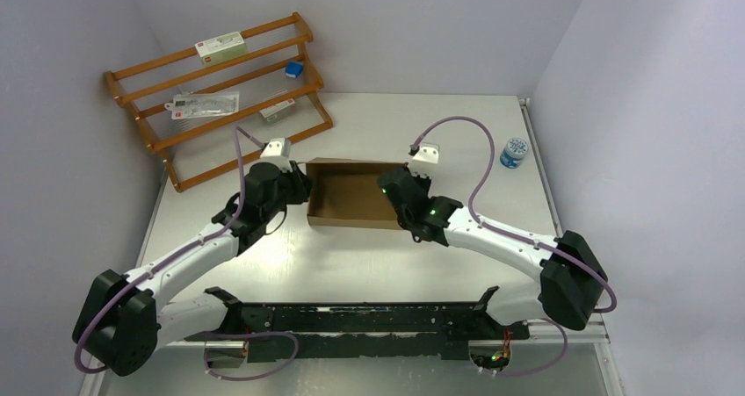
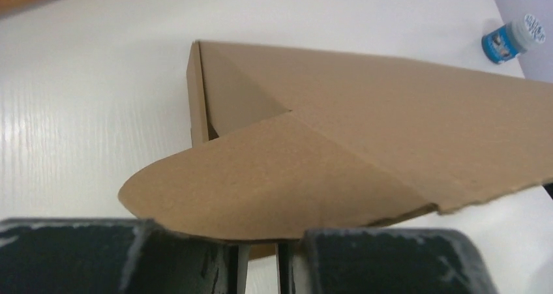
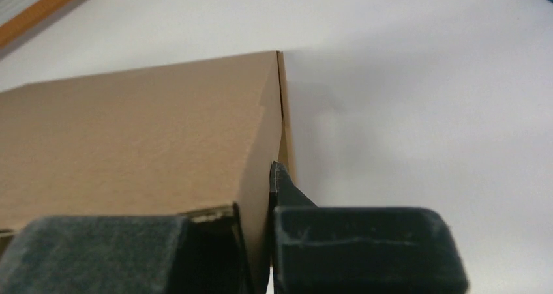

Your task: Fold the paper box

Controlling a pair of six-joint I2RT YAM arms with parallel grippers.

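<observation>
Top external view had the paper box (image 1: 351,196), a shallow rectangular tray of plain brown corrugated cardboard, sitting open side up in the middle of the white table (image 1: 351,264), an arm at each short end. The left gripper (image 1: 302,185) was at the left end and the right gripper (image 1: 387,188) at the right. From up there neither grip could be read, as the black wrists covered both.

Left wrist view settled its side: jaws drawn in to a thin slot, and a rounded brown cardboard flap (image 2: 248,190) ran down into that slot, so it looked lightly pinched. Right wrist view did likewise: jaws all but closed, the lid's right side flap clamped between them just below the corner.

Step in hand, by my reading: tucking the left end flap in while the right arm steadied the box. To do it well, the right grip should hold firm so the tray cannot slide or lift. The left should swing the flap over along its crease rather than pull outward; so thin a pinch near the edge could slip.

The top view showed the slatted wooden rack (image 1: 220,89) at the back left. The small blue bottle with a pale cap (image 1: 514,151) showed there and in the left wrist view, well apart from the box
</observation>
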